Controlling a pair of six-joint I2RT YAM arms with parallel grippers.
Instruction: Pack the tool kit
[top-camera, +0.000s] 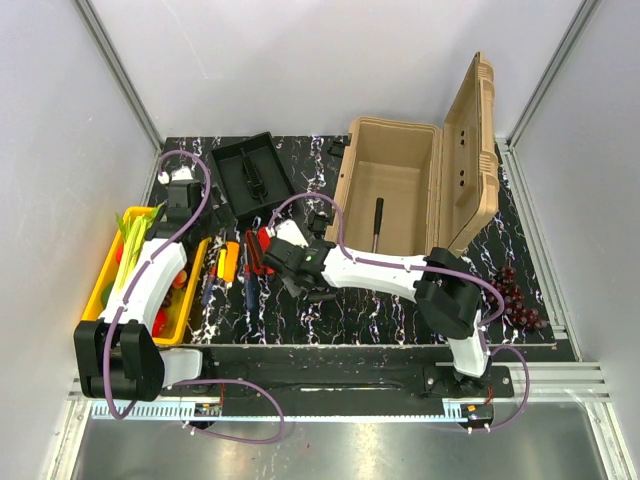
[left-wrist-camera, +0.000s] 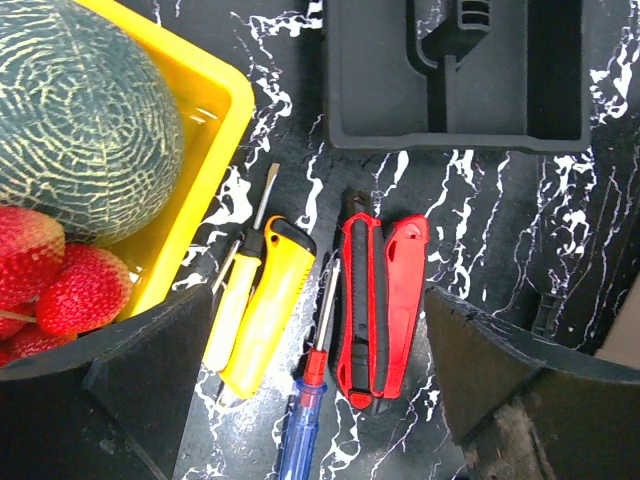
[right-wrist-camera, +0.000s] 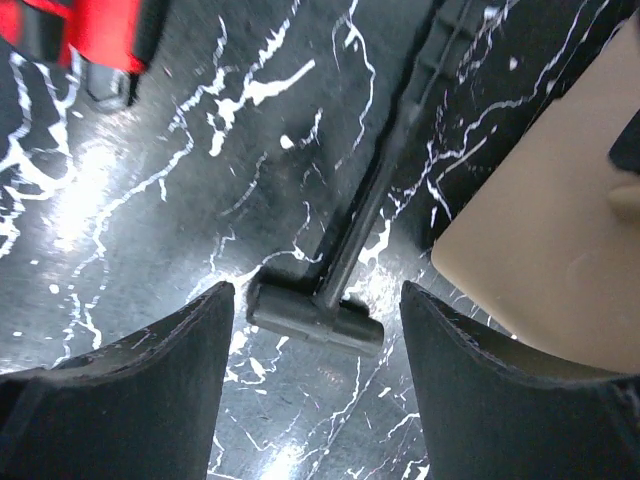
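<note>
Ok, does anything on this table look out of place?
A bunch of dark red grapes lies loose on the right, near the open tan plastic toolbox, far from the yellow plastic tray holding the other fruit.

Yellow tray at left edge, holding netted green melon, red strawberries, green stalks. Dark red grapes near right. Black white-veined tabletop underneath.

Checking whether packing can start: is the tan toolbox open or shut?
Open. The toolbox has its lid standing raised along one side, and the inside shows, holding one dark tool.
</note>
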